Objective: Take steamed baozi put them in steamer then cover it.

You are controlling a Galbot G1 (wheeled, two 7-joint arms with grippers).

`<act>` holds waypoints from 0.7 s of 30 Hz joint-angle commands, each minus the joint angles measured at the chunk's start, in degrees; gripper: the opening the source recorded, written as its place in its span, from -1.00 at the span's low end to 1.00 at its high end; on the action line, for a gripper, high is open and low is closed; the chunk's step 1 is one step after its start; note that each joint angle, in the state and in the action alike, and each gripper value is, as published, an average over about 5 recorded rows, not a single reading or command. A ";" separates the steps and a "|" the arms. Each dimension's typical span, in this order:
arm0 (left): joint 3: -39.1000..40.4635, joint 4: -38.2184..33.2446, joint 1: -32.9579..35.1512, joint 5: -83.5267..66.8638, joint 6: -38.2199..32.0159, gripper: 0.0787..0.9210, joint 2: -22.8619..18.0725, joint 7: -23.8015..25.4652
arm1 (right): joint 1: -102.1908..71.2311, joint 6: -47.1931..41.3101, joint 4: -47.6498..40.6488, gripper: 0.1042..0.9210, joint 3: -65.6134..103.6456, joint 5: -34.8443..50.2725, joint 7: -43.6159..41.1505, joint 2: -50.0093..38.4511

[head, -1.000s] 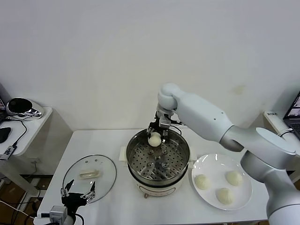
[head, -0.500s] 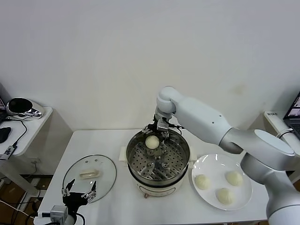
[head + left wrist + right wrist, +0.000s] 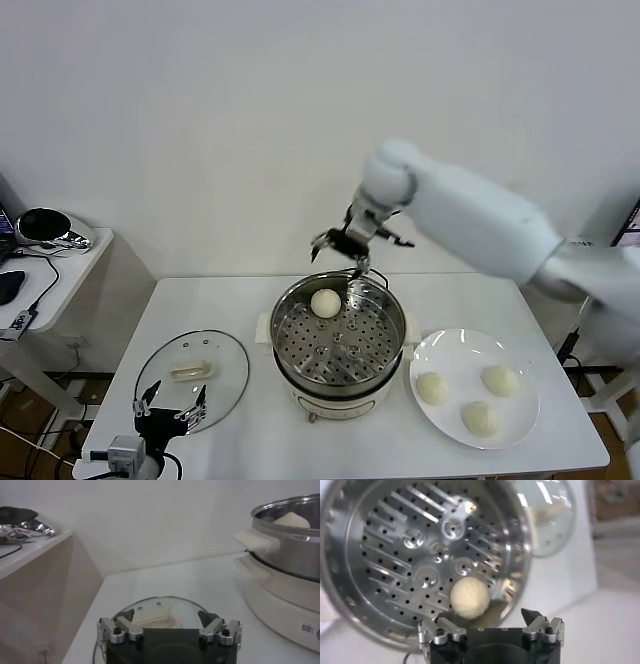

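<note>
1. So, far left: the left claw sits parked at the table's front edge, jaws spread and empty, just beside the cover lying flat. It should wait there until every bun is loaded.
2. Centre: one baozi rests on the perforated tray at the back of the steamer. The next ones belong in the bare front and sides, so none stack.
3. Above the pot's far rim hangs the right claw, wide open, holding nothing.
4. Right: three baozi wait on the plate. Come down over one and pinch it gently; soft dough dents.
</note>
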 commanded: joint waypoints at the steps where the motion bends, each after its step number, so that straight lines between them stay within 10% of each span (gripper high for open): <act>1: 0.38 0.03 -0.21 -0.48 -0.03 0.77 0.53 0.04 | 8.67 -28.79 6.16 0.76 -5.75 14.51 -1.83 -17.28; 21: 1.28 -1.85 1.25 -0.19 0.28 0.77 0.81 0.14 | -21.47 -48.00 26.96 0.76 4.93 5.47 5.78 -34.01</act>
